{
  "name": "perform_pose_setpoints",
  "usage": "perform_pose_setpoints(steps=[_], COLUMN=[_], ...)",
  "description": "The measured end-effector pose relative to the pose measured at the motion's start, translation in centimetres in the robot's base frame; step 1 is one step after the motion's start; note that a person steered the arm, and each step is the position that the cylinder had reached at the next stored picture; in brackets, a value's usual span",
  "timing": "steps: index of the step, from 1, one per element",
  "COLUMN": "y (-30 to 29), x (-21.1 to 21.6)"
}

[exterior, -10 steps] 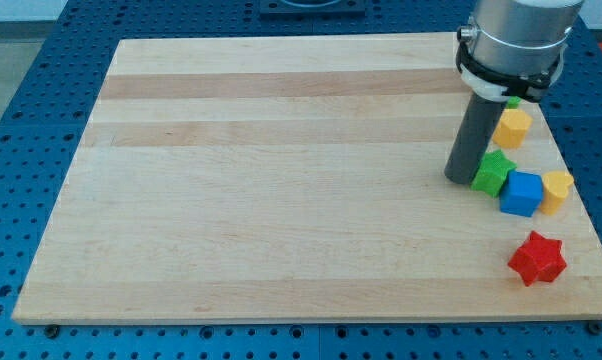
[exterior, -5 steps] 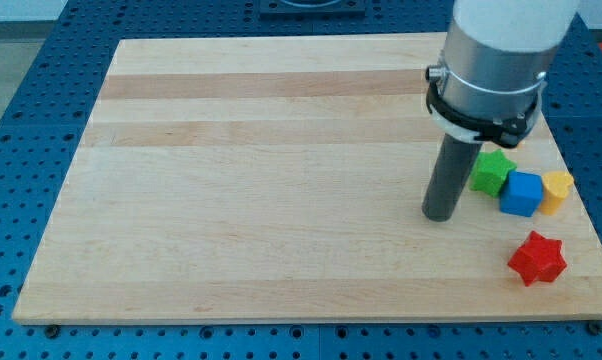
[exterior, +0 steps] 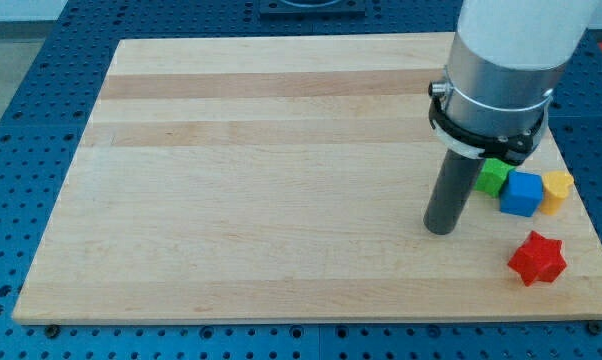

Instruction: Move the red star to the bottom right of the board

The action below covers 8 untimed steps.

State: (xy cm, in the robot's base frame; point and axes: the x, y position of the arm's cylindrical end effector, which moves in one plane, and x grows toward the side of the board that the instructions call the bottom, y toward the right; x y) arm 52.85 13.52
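The red star [exterior: 537,258] lies near the view's bottom right corner of the wooden board [exterior: 261,180]. My tip [exterior: 440,229] rests on the board, to the view's left of the star and a little above it, with a clear gap between them. The rod rises to a large silver arm body that hides part of the green block.
A green block [exterior: 494,176], a blue cube [exterior: 522,194] and a yellow block [exterior: 557,190] sit in a row above the red star, by the board's right edge. The tip is to the left of this row.
My tip has moved down and to the view's left, away from the green block, then slightly further down. The arm body now hides a yellow block at the upper right. No blocks moved.
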Motion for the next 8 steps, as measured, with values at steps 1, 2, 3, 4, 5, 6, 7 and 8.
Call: perform_pose_setpoints(steps=[1,2,3,4,5,6,7,8], y=[1.3,2.4,3.7,4.0,4.0,4.2,4.5,5.1], x=[0.5,1.6,2.3,3.3,3.5,3.5,3.5,3.5])
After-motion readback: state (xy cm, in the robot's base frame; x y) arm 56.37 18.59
